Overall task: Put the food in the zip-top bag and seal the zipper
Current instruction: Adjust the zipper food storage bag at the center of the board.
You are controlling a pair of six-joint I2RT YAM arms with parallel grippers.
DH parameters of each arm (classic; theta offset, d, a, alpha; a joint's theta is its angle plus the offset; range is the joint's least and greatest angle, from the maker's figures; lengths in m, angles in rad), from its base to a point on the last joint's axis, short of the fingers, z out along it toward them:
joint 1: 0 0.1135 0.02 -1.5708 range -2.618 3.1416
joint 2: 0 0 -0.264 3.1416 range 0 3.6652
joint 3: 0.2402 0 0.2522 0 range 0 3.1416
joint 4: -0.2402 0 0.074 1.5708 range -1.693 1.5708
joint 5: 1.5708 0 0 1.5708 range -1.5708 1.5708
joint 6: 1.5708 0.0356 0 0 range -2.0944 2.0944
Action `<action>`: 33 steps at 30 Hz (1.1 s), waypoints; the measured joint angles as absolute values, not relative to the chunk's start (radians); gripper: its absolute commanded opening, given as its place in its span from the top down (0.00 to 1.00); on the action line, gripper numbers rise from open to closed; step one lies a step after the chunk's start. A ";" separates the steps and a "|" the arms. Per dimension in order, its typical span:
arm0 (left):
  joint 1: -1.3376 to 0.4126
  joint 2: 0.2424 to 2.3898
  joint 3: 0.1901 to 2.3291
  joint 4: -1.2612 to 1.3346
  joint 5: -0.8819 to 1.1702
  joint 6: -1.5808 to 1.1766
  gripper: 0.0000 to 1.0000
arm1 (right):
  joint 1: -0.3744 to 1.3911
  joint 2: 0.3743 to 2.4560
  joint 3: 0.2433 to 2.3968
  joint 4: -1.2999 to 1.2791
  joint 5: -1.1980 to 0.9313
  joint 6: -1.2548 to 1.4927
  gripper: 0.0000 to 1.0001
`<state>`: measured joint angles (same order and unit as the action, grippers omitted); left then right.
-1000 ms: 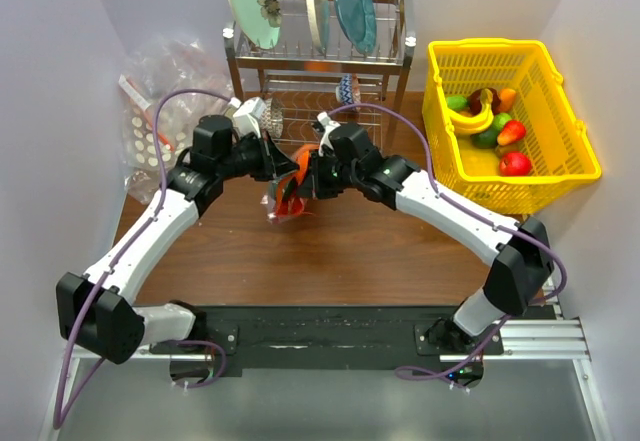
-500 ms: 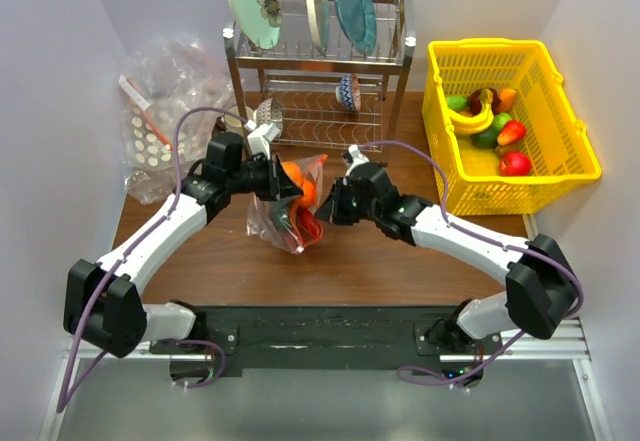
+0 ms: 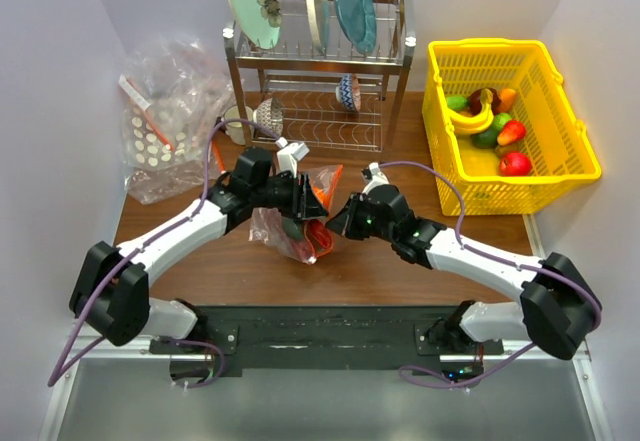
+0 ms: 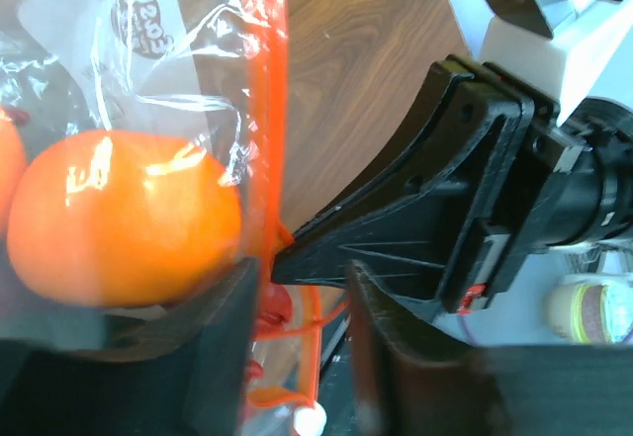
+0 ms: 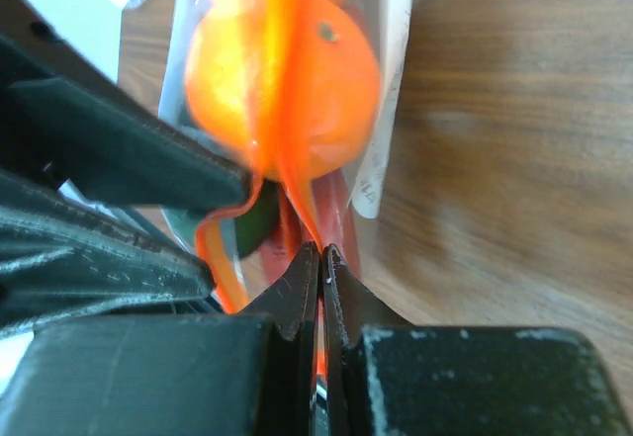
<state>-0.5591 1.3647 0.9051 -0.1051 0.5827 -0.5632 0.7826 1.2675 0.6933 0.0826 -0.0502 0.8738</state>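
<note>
The right claw (image 5: pixel 321 258) is pinched shut on the top edge of the small clear plastic zip-top bag (image 3: pixel 288 233), which sits between it and the left claw (image 4: pixel 302 347) above the brown wooden table (image 5: pixel 495 159). The left claw's jaws stand partly apart, with the bag's edge against one finger, and I can't see them gripping anything. Just beyond both claws, inside the bag, are the round orange toy fruit (image 4: pixel 119 218), the glossy red plastic lobster (image 3: pixel 318 243) and a small dark green round fruit (image 5: pixel 252 226). To my eye, sealing is the step. The left claw should close squarely on the thin red press-seal zipper strip (image 4: pixel 265 110) right beside the right claw. Then it should press outward along the strip while the right claw holds it taut.
</note>
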 measured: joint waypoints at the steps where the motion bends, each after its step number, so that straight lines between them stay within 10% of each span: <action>1: -0.559 1.365 0.910 -0.111 0.577 -0.560 0.34 | 0.783 1.267 0.693 0.086 -0.046 0.874 1.00; 5: -0.560 1.349 0.950 -0.168 0.555 -0.517 0.18 | 0.783 1.269 0.693 0.087 -0.042 0.877 1.00; 33: -0.749 0.488 0.456 -0.118 0.342 -0.131 0.46 | 0.779 1.356 0.855 0.029 -0.079 1.007 1.00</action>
<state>-0.7486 0.4881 0.4557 -0.1177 0.3416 -0.1310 0.7788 1.3556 0.8555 0.0292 -0.0788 1.0065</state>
